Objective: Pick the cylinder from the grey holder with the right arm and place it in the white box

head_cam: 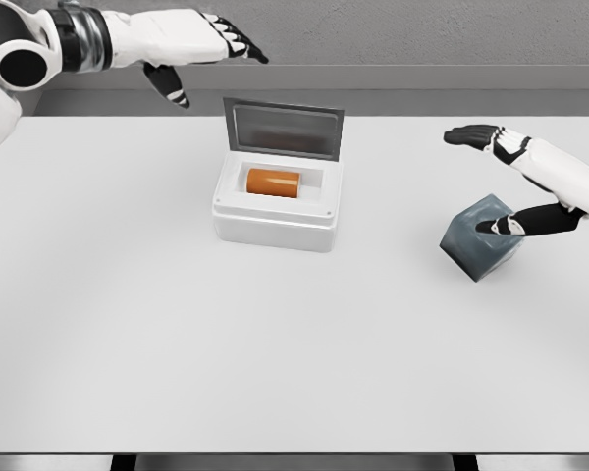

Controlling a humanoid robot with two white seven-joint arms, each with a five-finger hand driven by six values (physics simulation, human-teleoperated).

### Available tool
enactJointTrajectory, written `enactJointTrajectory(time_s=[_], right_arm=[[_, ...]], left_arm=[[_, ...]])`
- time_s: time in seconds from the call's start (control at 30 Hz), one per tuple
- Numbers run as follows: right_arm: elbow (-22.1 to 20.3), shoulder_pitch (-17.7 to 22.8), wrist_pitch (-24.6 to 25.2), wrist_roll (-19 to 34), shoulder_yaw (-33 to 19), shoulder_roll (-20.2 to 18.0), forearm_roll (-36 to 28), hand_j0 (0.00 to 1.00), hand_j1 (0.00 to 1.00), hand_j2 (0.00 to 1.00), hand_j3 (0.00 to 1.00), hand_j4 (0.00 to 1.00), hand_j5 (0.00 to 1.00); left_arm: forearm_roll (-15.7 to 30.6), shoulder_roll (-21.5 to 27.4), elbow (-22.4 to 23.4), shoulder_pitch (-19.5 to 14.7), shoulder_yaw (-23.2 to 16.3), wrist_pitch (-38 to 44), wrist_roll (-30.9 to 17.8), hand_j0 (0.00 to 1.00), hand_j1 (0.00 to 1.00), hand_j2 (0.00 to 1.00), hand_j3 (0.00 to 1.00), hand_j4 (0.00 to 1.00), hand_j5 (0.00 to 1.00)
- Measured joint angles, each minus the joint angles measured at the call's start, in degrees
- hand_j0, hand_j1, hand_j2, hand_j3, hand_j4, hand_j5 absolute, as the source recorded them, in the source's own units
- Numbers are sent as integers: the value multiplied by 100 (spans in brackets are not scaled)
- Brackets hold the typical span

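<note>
White table (177, 343), right hand (510, 182) spread wide, empty, thumb over grey holder (483, 247), cylinder (274, 183) in white box (275, 221)

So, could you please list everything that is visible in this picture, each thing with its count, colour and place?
table: one, white, fills most of the view.
box: one, white, on the table left of the middle, its lid open and standing up at the back.
cylinder: one, orange, lying on its side inside the box.
holder: one, grey, on the table at the right, tilted, nothing seen in it.
wall: one, grey, behind the table.
left robot hand: one, white with black fingertips, top left above the table's far edge, open.
right robot hand: one, white and black, at the right over the holder, open, its thumb against the holder.
</note>
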Motion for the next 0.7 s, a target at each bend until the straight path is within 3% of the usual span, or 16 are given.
enactJointTrajectory(time_s=[0.33,0.7], right_arm=[[-20,62,0,0,-18,29,-3,100,100,100,100,100,100],[-31,62,0,0,-20,30,-7,100,100,100,100,100,100]], left_arm=[[-393,-260,442,-70,-191,-1,0,100,100,100,100,100,100],[-761,-616,536,-79,-375,0,0,100,100,100,100,100,100]])
